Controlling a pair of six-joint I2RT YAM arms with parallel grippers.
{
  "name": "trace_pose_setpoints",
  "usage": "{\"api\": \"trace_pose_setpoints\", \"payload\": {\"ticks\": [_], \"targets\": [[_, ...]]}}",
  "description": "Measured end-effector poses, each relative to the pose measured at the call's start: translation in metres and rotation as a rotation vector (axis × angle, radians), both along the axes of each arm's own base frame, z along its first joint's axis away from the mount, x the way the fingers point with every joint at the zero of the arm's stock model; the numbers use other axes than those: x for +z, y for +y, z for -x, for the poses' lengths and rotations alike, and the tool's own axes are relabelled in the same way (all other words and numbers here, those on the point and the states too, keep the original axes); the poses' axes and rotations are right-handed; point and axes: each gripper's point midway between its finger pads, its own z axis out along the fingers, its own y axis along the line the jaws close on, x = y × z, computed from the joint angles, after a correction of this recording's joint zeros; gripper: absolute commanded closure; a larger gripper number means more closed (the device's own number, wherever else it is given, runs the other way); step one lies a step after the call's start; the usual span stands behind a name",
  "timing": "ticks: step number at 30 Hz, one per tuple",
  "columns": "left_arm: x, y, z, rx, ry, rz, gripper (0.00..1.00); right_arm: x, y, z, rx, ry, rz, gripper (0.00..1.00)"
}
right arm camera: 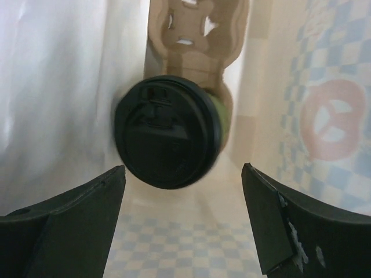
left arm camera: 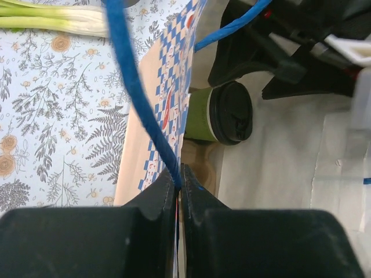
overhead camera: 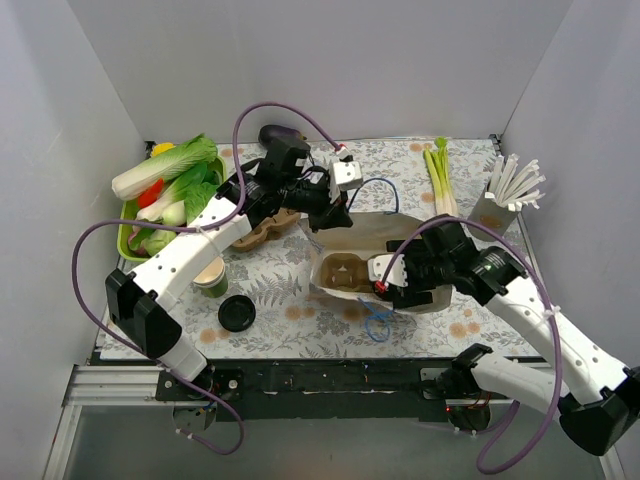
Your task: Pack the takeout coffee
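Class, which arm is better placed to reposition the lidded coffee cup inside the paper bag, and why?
Right, probably. The right end effector is open and faces the coffee cup inside the bag. The left end effector is shut on the bag's blue handle, so it is occupied.

White walls (overhead camera: 330,60), fern-print tablecloth (overhead camera: 275,285), even light

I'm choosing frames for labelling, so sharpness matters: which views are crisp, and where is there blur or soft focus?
Top external: evenly lit and sharp, with only soft shadows. Left wrist: the blue handle close to the lens is soft, while the takeout coffee is fairly crisp. Right wrist: the takeout coffee is smeared, seemingly by motion, and the right gripper shows as dark, soft shapes.
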Motion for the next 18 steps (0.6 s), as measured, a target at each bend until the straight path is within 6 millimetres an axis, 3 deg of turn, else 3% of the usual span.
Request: {"api": "trace_pose_setpoints", "payload": {"ticks": [8,13,18], "targets": [[0.006,0.012,0.018,0.007,0.021,0.001,1.0,-0.028,0.006,-0.011,-0.002,0.099,0.094,0.06],[-0.002,0.015,0.024,0.004,0.043,-0.005,1.0,-0.026,0.007,-0.013,0.045,0.063,0.109,0.06],[-0.007,0.013,0.025,0.004,0.053,0.0,1.0,-0.024,0.007,-0.016,0.069,0.03,0.123,0.14]]}}
